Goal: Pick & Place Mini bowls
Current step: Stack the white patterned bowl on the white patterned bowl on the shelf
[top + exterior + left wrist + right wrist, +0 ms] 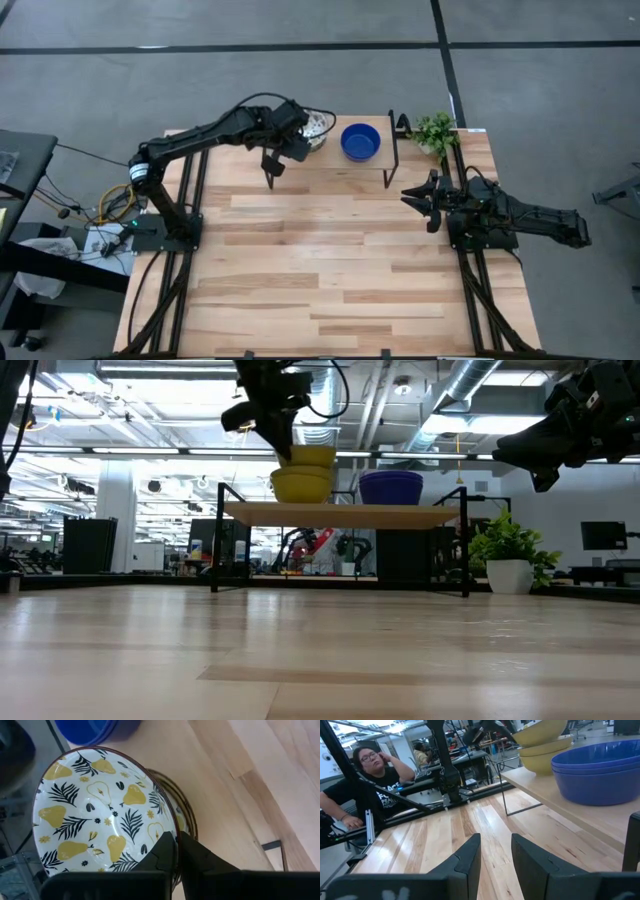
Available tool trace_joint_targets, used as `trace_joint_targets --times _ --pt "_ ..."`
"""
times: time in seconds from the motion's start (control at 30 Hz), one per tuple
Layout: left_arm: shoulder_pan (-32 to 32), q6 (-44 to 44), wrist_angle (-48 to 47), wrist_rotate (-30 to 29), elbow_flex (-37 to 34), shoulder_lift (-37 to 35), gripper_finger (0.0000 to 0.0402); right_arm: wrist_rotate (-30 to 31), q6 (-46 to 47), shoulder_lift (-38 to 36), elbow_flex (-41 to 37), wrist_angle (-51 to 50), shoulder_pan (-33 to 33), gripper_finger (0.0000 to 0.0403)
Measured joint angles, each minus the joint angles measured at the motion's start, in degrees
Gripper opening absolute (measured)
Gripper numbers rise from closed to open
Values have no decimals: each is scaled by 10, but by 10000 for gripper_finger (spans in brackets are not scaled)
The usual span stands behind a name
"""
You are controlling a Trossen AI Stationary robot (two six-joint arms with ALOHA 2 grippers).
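left gripper (176, 851): I have it at the patterned stack, upper centre of the high view; fingers pinched nearly together on the rim of the top patterned bowl (102, 810), one inside, one outside.
top patterned bowl: white inside with yellow pears and dark leaves, yellow outside in the low view; looks tilted, lifted off the one under it, though how far I can't tell.
patterned stack (303, 472): on the small raised shelf (340, 165) at the upper centre of the tabletop (330, 270); at least two bowls visible.
blue bowls (360, 141): stacked on the same shelf, just right of the patterned ones; two rims show in the right wrist view, no more countable.
right gripper (420, 198): waiting at right of centre in the high view, fingers apart, holding nothing.
handling: I judge these glazed ceramic: stiff, slick, chippable, with some weight for their size.
where to hold: rim pinch is the only option on a nested stack; grip deep over the lip and keep it level, or it may swing or slide out.
plant (435, 130): right end of shelf, not part of the job.
person (367, 775): seated beyond the tabletop, upper left of the right wrist view.
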Motion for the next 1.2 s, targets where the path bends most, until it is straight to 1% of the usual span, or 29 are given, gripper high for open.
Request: trace_joint_targets --times 0.1,0.4,0.57,0.77,1.2 --pt "-3 -2 -8 9 0 0 10 0 0 0 0 0 0 98" --pt "-1 -15 -29 9 0 0 10 0 0 0 0 0 0 98" --pt "-1 -15 -28 18 0 -1 10 0 0 0 0 0 0 98" --pt "15 -28 -30 37 0 -1 10 0 0 0 0 0 0 98" --pt "24 -30 -23 47 0 16 10 0 1 0 0 0 0 98"
